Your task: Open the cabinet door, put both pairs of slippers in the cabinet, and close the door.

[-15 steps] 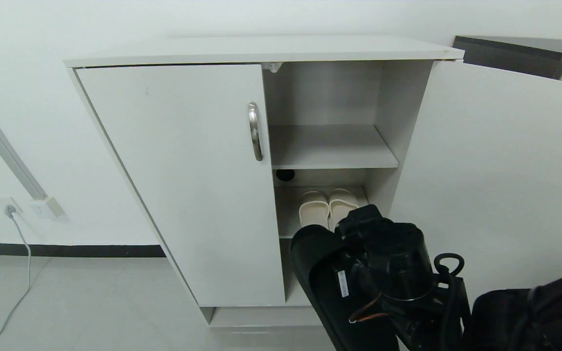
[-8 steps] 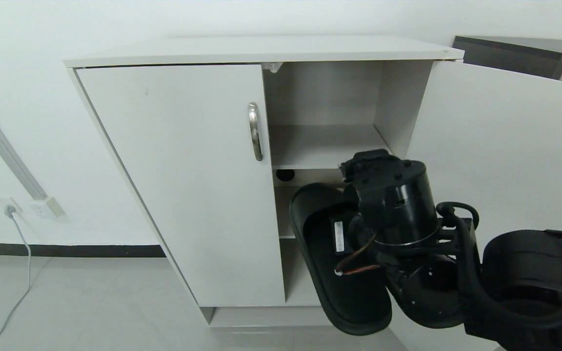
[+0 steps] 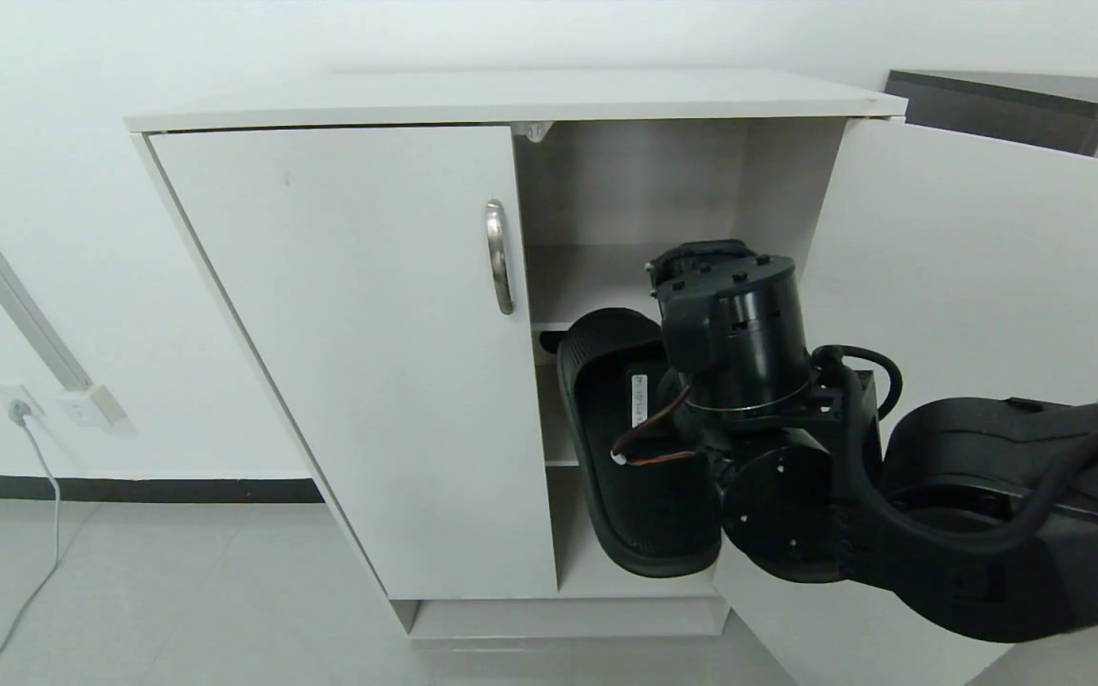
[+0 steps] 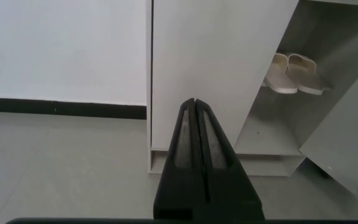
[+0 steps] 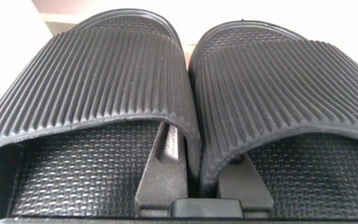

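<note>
**Now hanging at the cabinet's open half: the black slippers**

The right gripper (image 5: 194, 177) is pinching the pair of black slippers (image 3: 630, 476). Its two fingers (image 5: 165, 165) are sitting inside the shoes, and the two inner side walls are being squeezed together between them. In the head view the pair is standing on edge with one ribbed sole facing left. It is reaching from just under the upper shelf (image 3: 587, 281) down toward the bottom compartment. The pair is hanging at the mouth of the open right half of the cabinet (image 3: 511, 95); how far in it is reaching I cannot tell.

The cream slippers (image 4: 294, 71) are lying side by side on the middle shelf inside that open half, touching each other, farther in than the black pair. The right door (image 3: 978, 267) is standing swung wide to the right. The left door (image 3: 349, 362) is sitting closed, its metal handle (image 3: 498, 257) upright along its right edge.

The left gripper (image 4: 194, 137) is hovering well back from the cabinet, pointing forward at the closed left door. Its fingers are pressed flat together with nothing between them.

On the wall to the left, a cable (image 3: 39, 534) is running from a socket (image 3: 20, 405) down to the floor.
</note>
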